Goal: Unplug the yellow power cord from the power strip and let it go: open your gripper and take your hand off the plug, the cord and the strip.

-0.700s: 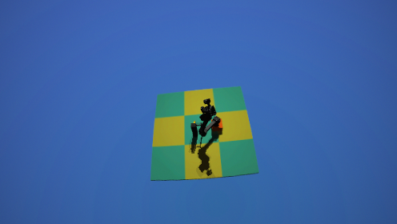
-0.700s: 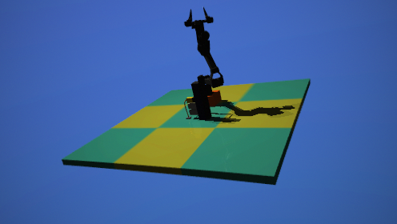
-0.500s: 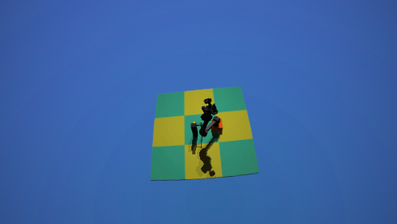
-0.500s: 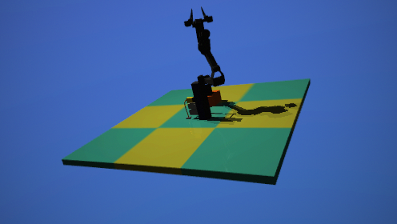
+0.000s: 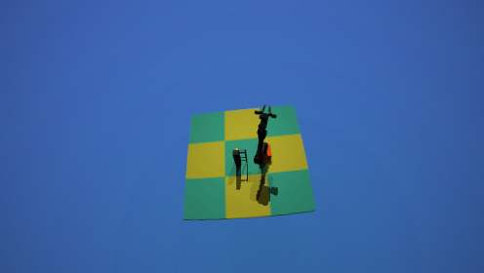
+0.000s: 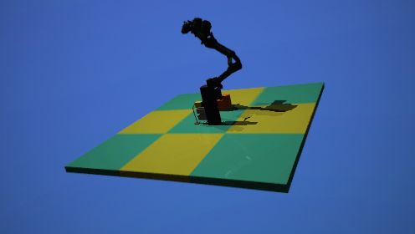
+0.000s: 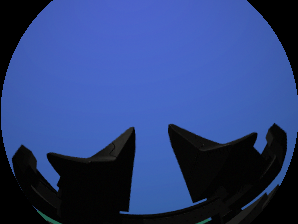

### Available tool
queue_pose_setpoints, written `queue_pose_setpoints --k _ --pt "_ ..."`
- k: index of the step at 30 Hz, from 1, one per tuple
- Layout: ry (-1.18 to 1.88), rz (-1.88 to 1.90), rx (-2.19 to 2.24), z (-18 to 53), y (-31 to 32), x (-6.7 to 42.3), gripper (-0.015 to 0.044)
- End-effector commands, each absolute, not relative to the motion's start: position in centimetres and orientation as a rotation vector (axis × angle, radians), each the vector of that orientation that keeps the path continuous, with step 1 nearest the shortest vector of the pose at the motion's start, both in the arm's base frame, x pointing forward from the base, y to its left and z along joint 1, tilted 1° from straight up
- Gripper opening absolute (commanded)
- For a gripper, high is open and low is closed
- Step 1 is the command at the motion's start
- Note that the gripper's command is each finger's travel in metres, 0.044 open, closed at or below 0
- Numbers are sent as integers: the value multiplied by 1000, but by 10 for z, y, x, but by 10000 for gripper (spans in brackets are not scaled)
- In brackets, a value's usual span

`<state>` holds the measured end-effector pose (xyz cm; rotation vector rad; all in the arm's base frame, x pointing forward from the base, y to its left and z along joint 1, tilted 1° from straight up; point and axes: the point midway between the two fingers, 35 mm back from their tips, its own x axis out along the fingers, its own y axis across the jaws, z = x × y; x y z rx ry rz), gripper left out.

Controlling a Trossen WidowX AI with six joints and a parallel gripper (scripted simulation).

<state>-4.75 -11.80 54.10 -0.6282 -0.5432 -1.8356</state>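
My gripper (image 5: 267, 106) (image 7: 151, 129) is partly open, with a gap and only blue background between its fingertips. It is high above the board and far from the objects on it. In the exterior view its fingers are too dark to make out. A small yellow piece (image 5: 237, 149) (image 6: 198, 103) shows beside the tall black block (image 6: 210, 109); it may be part of the yellow cord or plug. An orange-red block (image 5: 268, 151) (image 6: 226, 102) is the arm's base. I cannot tell which thing is the power strip, nor whether the plug is in it.
A checkered green and yellow board (image 5: 205, 197) (image 6: 146, 156) lies under everything. A thin upright frame (image 5: 247, 168) (image 6: 193, 114) stands next to the tall black block. Dark shadows fall across the board. The arm rises above the board.
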Motion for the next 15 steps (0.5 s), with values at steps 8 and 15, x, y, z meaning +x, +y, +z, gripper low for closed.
queue_pose_setpoints --k 8,15 --pt "-410 -1466 138 453 -246 19 160" --pt "-199 -1259 582 374 -280 103 160"
